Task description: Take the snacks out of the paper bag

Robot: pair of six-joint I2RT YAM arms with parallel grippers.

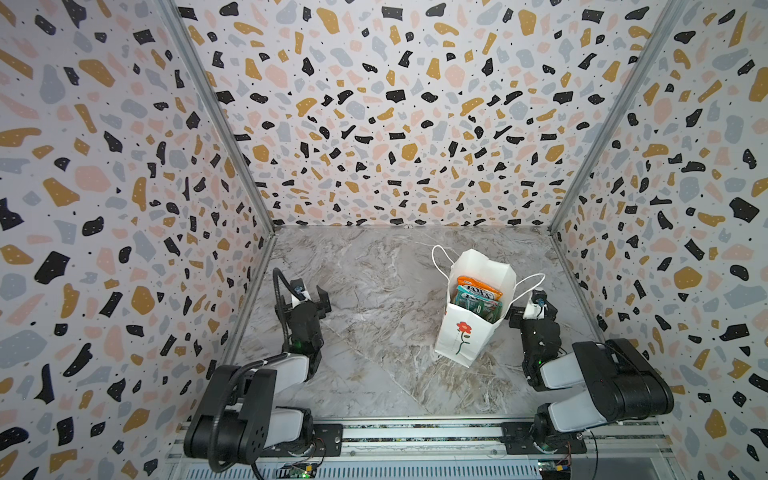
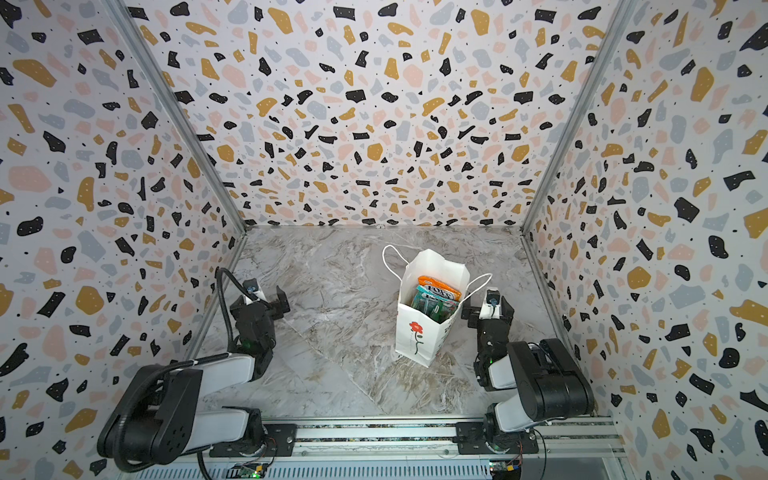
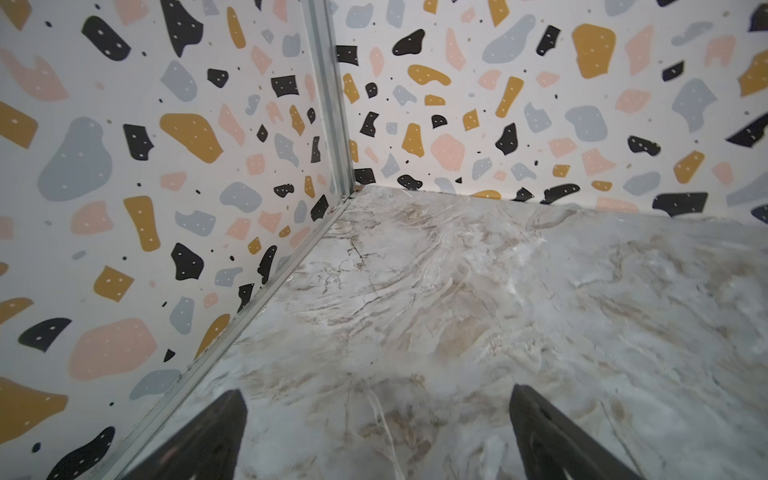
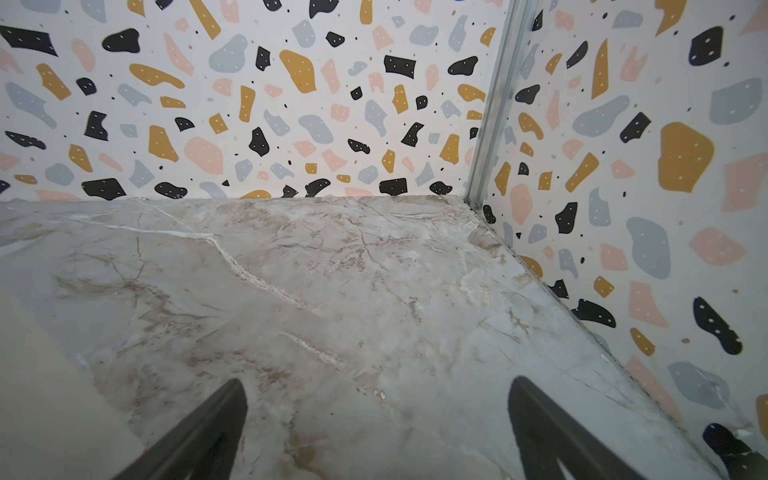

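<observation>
Standing upright on the right half of the marble tabletop [image 1: 365, 374], the paper bag [image 1: 467, 338] has its mouth open. Its cord handles flop out to both sides and a red flower is printed on its near face. The snacks [image 1: 478, 293] are all inside it: an orange packet at the back, then a teal one marked FOX'S, then greener ones. The right gripper [image 1: 534, 309] sits low just beside the bag's right side, jaws spread wide and empty; the right wrist view shows only bare marble between its fingers [image 4: 208, 432]. The left gripper [image 1: 307, 297] rests near the tabletop's left edge, well apart from the bag, jaws likewise wide apart with nothing between them.
</observation>
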